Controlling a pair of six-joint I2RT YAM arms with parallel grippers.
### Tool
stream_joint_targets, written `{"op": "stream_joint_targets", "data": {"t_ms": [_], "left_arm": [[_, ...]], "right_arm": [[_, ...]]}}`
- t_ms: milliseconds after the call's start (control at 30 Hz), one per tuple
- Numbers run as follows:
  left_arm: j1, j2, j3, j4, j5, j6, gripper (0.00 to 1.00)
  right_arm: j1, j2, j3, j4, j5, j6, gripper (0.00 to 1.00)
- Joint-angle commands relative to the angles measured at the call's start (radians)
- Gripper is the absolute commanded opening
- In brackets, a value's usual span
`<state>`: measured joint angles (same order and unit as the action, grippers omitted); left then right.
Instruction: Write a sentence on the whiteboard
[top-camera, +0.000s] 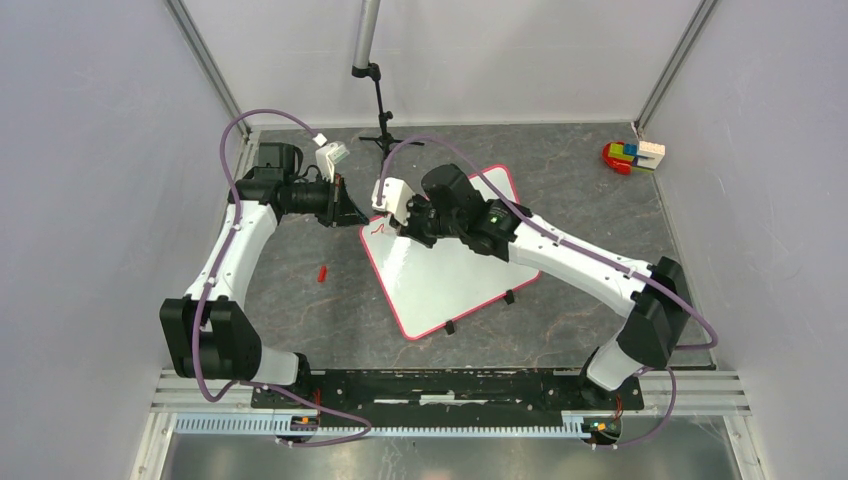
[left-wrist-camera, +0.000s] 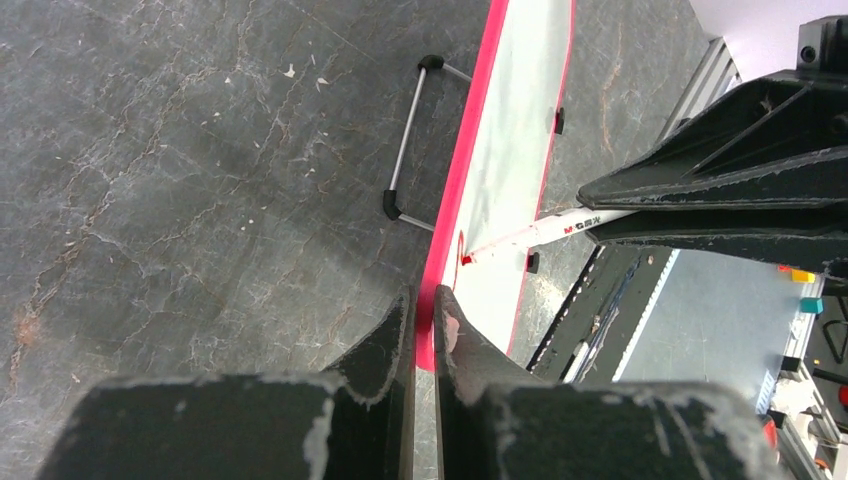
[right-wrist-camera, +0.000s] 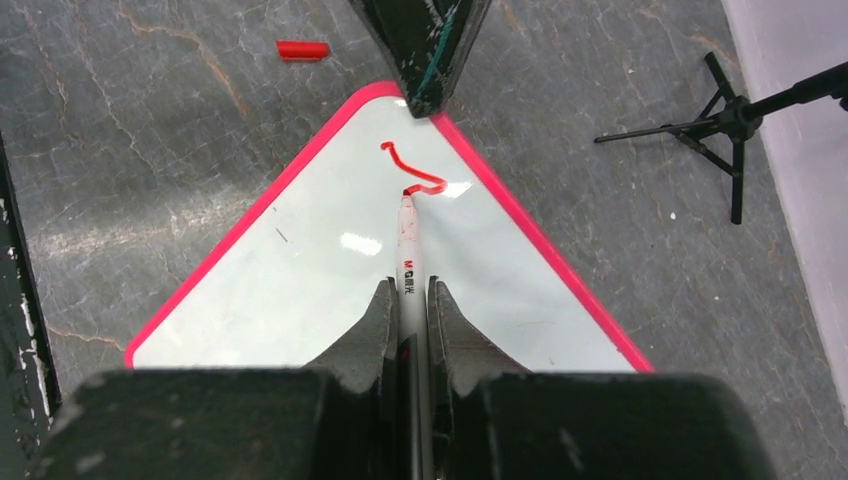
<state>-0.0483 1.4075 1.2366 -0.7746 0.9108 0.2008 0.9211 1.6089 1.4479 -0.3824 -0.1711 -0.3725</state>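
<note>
The right gripper (right-wrist-camera: 408, 296) is closed on a white marker (right-wrist-camera: 407, 245), whose barrel is clamped between both fingers and points away from the wrist. The marker's red tip is pressed onto the whiteboard (right-wrist-camera: 300, 270), at the end of 1 short red hooked stroke (right-wrist-camera: 415, 170). That is all of the sentence that can be seen, and no letter can be read in it.

The left gripper (left-wrist-camera: 423, 300) is pinched nearly shut on the board's red-pink frame at its left corner, with only the thin rim between the 2 fingers. In the right wrist view that gripper's tip is seen just beyond the stroke, and the rest of it is cut off by the top edge.

The whiteboard lies turned at an angle in the middle of the table (top-camera: 580, 190), and 2 black clip feet (top-camera: 508, 297) are seen on its near-right edge. In the top view its far part is covered by the right arm, and the stroke shows only as a small red mark.

A red cap (top-camera: 321, 272) lies on the table left of the board, apart from it. A black stand (top-camera: 380, 110) is at the far side, and coloured blocks (top-camera: 632, 155) lie in the far right corner. In the left wrist view a thin grey bar (left-wrist-camera: 410, 140) shows beside the frame; whether it joins the board cannot be told.
</note>
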Motion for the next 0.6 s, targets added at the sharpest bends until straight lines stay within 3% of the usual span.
{"op": "stream_joint_targets", "data": {"t_ms": [0, 567], "left_arm": [[-0.007, -0.001, 0.003, 0.017, 0.001, -0.002, 0.04], [-0.012, -0.009, -0.003, 0.017, -0.007, 0.002, 0.03]], "right_arm": [[0.002, -0.036, -0.044, -0.004, 0.024, -0.013, 0.00], [0.056, -0.069, -0.152, 0.008, 0.004, 0.003, 0.00]]}}
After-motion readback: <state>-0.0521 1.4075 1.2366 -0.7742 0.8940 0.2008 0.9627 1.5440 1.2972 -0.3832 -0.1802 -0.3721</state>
